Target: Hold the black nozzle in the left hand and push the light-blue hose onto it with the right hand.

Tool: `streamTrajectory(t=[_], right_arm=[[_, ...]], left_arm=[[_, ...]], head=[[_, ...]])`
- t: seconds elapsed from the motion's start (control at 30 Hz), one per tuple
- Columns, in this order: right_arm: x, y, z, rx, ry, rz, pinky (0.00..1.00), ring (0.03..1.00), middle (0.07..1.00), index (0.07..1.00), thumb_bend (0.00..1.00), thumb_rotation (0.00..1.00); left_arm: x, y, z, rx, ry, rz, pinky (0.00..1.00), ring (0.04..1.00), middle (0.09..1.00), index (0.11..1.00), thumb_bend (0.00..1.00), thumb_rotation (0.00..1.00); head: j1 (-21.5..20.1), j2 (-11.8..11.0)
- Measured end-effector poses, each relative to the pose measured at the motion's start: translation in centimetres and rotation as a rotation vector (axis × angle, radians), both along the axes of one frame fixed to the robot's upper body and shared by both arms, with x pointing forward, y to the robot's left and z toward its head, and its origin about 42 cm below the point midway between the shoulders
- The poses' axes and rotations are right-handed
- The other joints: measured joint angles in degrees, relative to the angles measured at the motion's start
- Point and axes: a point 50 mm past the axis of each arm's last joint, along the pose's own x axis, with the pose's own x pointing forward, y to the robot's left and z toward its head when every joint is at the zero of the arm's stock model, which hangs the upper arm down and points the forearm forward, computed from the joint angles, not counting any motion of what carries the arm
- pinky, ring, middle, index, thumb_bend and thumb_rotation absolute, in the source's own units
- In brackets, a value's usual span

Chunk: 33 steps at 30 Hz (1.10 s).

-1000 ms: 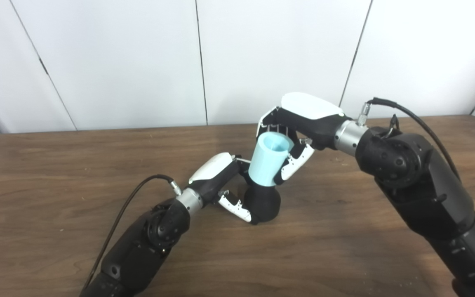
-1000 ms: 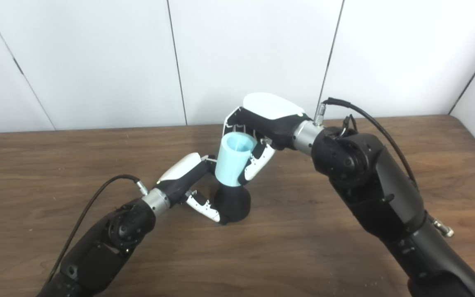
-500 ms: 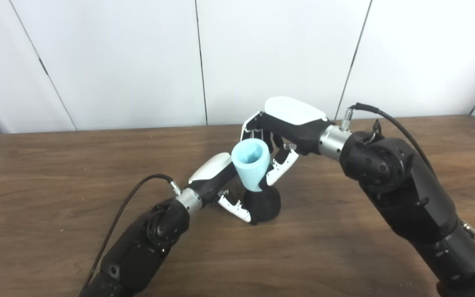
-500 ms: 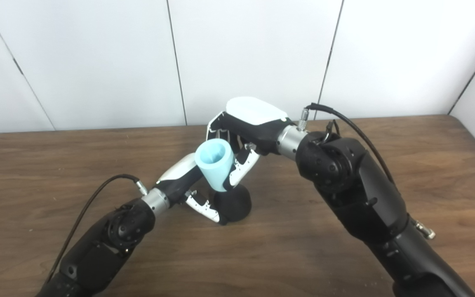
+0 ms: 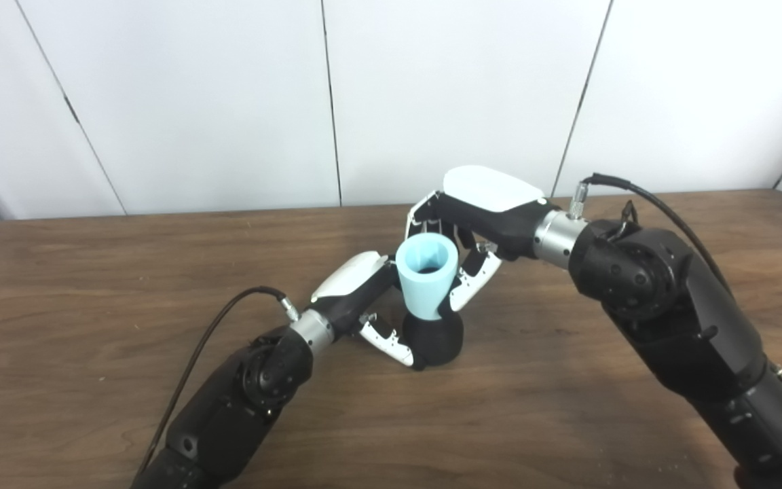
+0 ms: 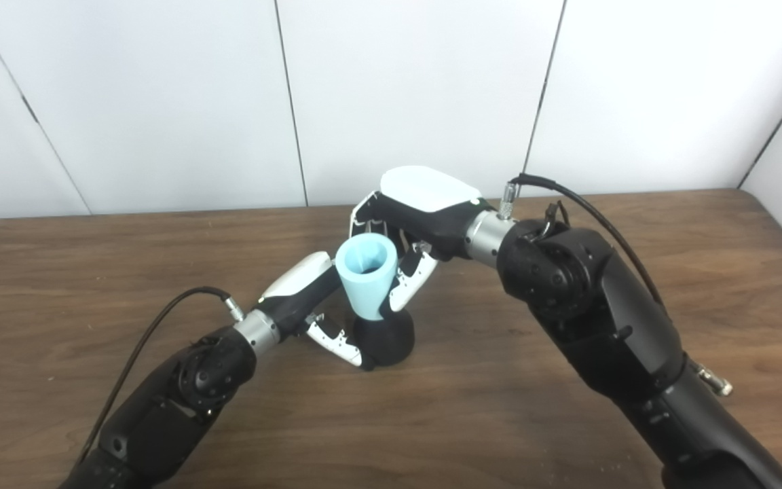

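Two hands joining a light-blue hose to a black nozzle on a wooden table.

Nearest, the left hand [image 5: 364, 305] wraps its fingers around the black nozzle [image 5: 435, 339], which rests on the table [image 5: 92, 285] near its middle, bulb end down. The light-blue hose [image 5: 426, 282] sits on top of the nozzle, its narrow lower end touching the nozzle's neck, its wide open mouth tilted up. Behind it, the right hand [image 5: 476, 217] curls over from the far side, fingers and thumb closed against the sides of the hose. Beyond stands a white panelled wall [image 5: 228, 102].
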Motion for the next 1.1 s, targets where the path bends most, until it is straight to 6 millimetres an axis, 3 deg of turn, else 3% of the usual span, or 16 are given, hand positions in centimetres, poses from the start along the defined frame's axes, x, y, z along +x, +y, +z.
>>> streamTrajectory(t=[0.67, 0.73, 0.77, 0.83, 0.9, 1.07, 1.1], right_arm=[[-0.1, -1.1, -0.7, 0.009, 0.03, -0.045, 0.33, 0.414, 0.454, 0.52, 0.52, 0.0], [-0.2, -1.1, -0.7, 0.006, 0.031, -0.054, 0.4, 0.532, 0.623, 0.69, 0.8, 0.06], [-0.3, -1.1, -0.7, 0.003, 0.031, -0.062, 0.43, 0.586, 0.678, 0.734, 0.86, 0.1], [-0.7, -1.0, -0.5, -0.006, 0.029, -0.07, 0.46, 0.628, 0.721, 0.768, 0.9, 0.13], [-0.9, -0.9, -0.6, -0.026, 0.034, -0.067, 0.57, 0.745, 0.834, 0.829, 0.95, 0.2], [-0.9, -0.8, -0.8, -0.046, 0.045, -0.069, 0.59, 0.768, 0.857, 0.841, 0.96, 0.21], [-1.0, -0.8, -0.8, -0.056, 0.034, -0.074, 0.77, 0.881, 0.927, 0.919, 0.98, 0.28]], left_arm=[[0.0, 0.0, 0.1, 0.003, -0.001, -0.002, 1.0, 0.609, 0.478, 0.485, 0.53, 0.0], [0.0, 0.0, 0.1, 0.003, -0.001, -0.003, 1.0, 0.612, 0.478, 0.485, 0.53, 0.0], [0.0, 0.0, 0.1, 0.003, -0.001, -0.003, 1.0, 0.613, 0.478, 0.485, 0.53, 0.0], [0.0, 0.0, 0.1, 0.003, -0.001, -0.003, 1.0, 0.613, 0.478, 0.485, 0.53, 0.0], [0.0, 0.0, 0.1, 0.003, -0.002, -0.003, 1.0, 0.613, 0.478, 0.485, 0.53, 0.0], [0.0, 0.0, 0.1, 0.005, -0.003, -0.003, 1.0, 0.613, 0.478, 0.485, 0.53, 0.0], [0.0, 0.0, 0.1, 0.005, -0.003, -0.003, 1.0, 0.612, 0.477, 0.486, 0.53, 0.0]], head=[[-0.09, -0.09], [-0.09, -0.18], [-0.09, -0.18], [-0.09, -0.18], [-0.26, -0.18], [-0.26, -0.18], [0.0, -0.44]])
